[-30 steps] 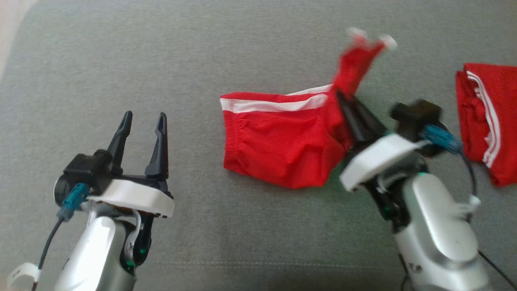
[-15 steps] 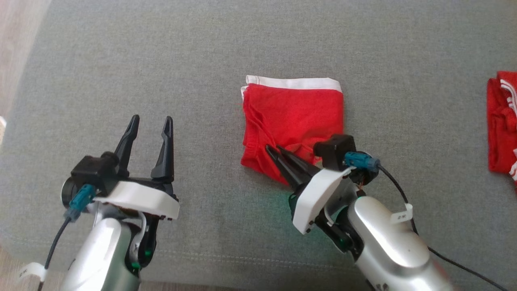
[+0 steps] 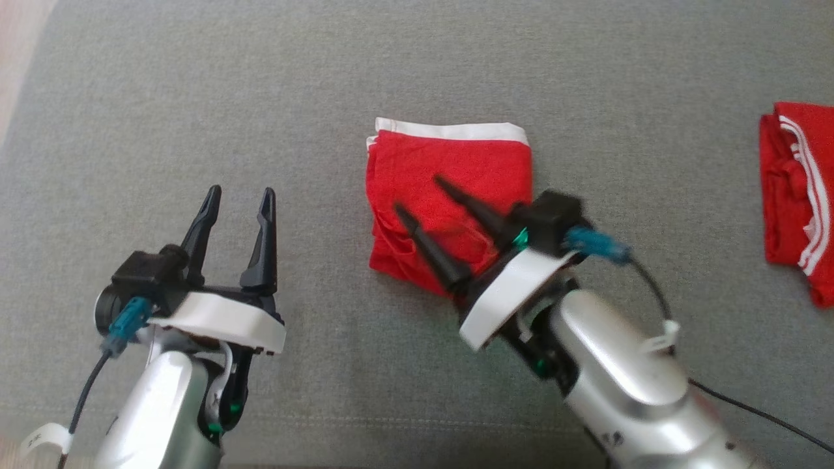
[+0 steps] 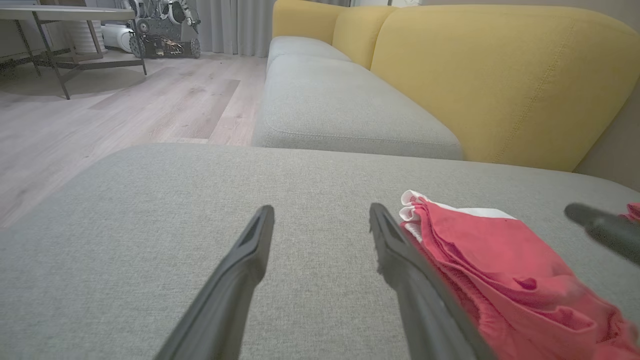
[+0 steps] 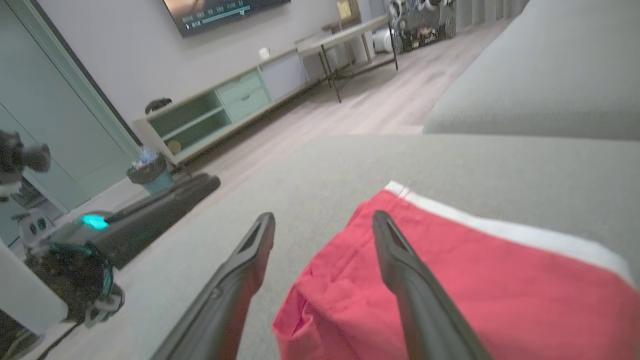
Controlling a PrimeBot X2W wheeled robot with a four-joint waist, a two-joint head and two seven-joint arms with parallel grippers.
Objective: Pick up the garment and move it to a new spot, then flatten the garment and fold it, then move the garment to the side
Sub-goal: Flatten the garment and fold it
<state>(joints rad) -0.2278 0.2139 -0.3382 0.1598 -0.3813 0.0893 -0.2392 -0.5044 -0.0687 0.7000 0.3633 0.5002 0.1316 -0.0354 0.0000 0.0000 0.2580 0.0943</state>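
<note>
Right gripper [image 3: 417,194], fingers spread, hovers over the folded red garment [image 3: 456,156], soft cloth probably best pinched through its near edge.

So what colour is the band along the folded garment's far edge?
White band on red garment; head view shows it best.

Soft even daylight — right hand [image 3: 417,193] motion-blurred; wrist views wide-angle.

I see the grey fabric seat cushion [image 3: 195,98] bare across its left half and far edge. The folded red garment with a white band [image 3: 456,163] occupies mid-cushion, another red striped garment [image 3: 782,195] the right edge.
</note>
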